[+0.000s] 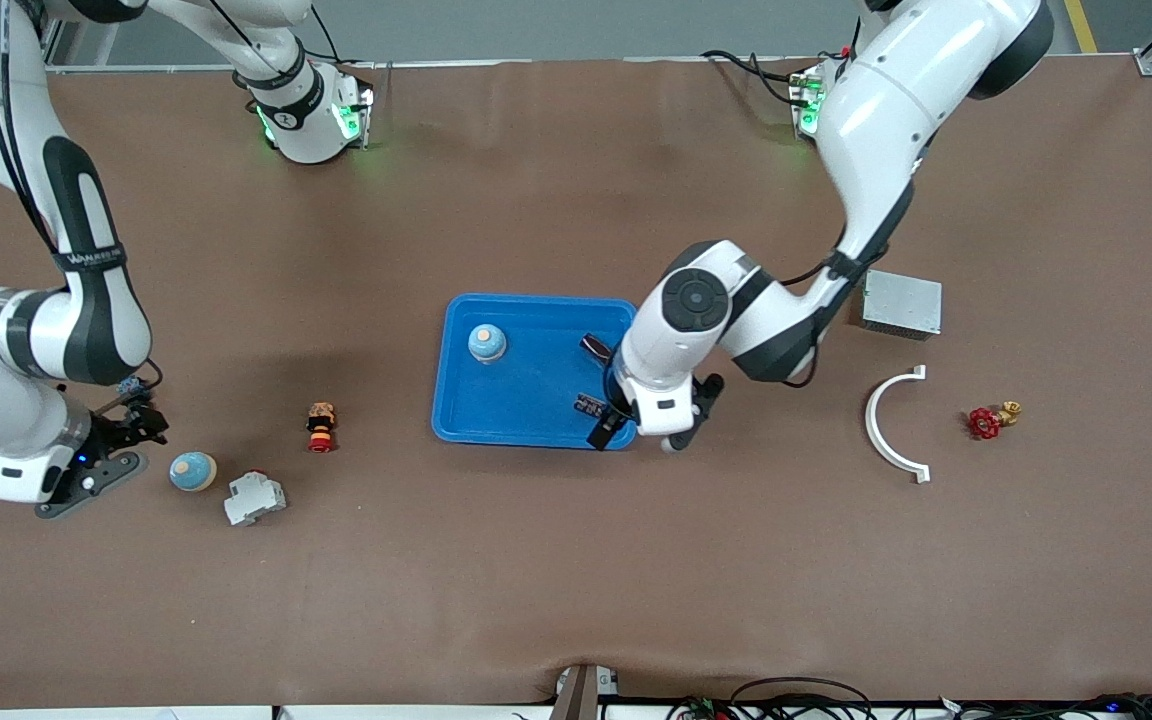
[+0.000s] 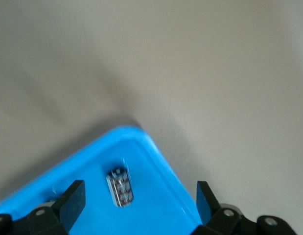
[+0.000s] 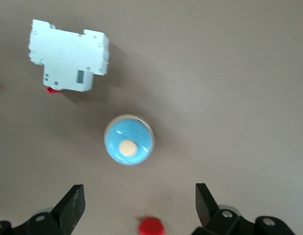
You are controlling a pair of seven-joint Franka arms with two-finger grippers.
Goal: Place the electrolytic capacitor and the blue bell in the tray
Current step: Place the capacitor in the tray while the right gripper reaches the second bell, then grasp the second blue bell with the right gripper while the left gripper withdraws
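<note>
Presently, I am holding my left gripper (image 1: 604,428) over the corner of the shallow bright-blue rectangular plastic tray (image 1: 526,425) that lies nearest the front camera at the left arm's end, fingers (image 2: 70,200) spread wide and pinching nothing. My right gripper (image 1: 131,420) is hanging low over the table at the right arm's end, fingers (image 3: 73,204) likewise spread and empty.

Count of items: two blue dome-shaped bells with pale buttons. One blue bell (image 1: 487,343) is sitting inside the tray, toward the robots' bases; the second bell (image 1: 193,471) is resting on the table just beside my right gripper, directly under its wrist camera (image 3: 128,140). One small dark cylindrical capacitor (image 1: 590,404) with a silvery printed face is lying on the tray floor near the corner below my left gripper (image 2: 120,187).

Others, one each: a white plastic circuit breaker (image 1: 254,498) just beside the table bell; a small red-and-black figurine-like part (image 1: 320,425); a grey metal box (image 1: 901,303); a white curved plastic bracket (image 1: 893,424); a red-handled brass valve (image 1: 992,419).

The surface is a brown matte table covering (image 1: 576,580), lying flat, with cables showing along the edge nearest the camera.
</note>
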